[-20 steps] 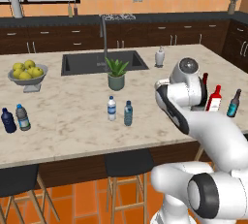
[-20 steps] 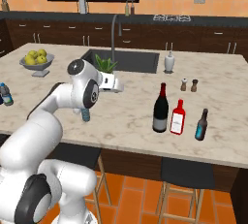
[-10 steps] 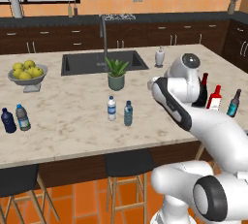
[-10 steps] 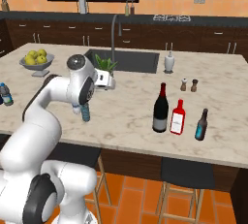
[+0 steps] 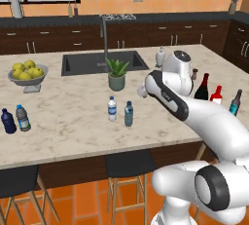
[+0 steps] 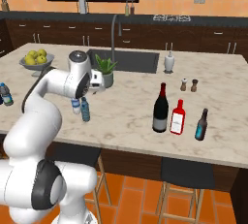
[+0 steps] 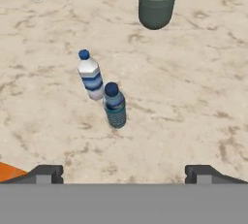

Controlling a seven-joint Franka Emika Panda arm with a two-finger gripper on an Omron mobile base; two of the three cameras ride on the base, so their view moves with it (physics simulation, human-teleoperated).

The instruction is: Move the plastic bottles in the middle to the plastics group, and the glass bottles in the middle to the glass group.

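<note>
Mid-counter stand a teal bottle (image 7: 115,106) and whitish bottle (image 7: 90,75) (blue-capped); gripper (image 7: 123,173) wide apart, empty.

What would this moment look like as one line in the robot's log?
gripper: open, empty | above teal water bottle, clear water bottle | wine bottle: beside red bottle

Two water bottles (image 5: 120,110) before potted plant (image 5: 116,74)

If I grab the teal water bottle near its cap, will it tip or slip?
Probably tippy: the teal water bottle stands upright, slim and tall for its base. Its ribbed body may grip better than the cap. The clear bottle stands close beside it, so a nudge could topple it.
</note>
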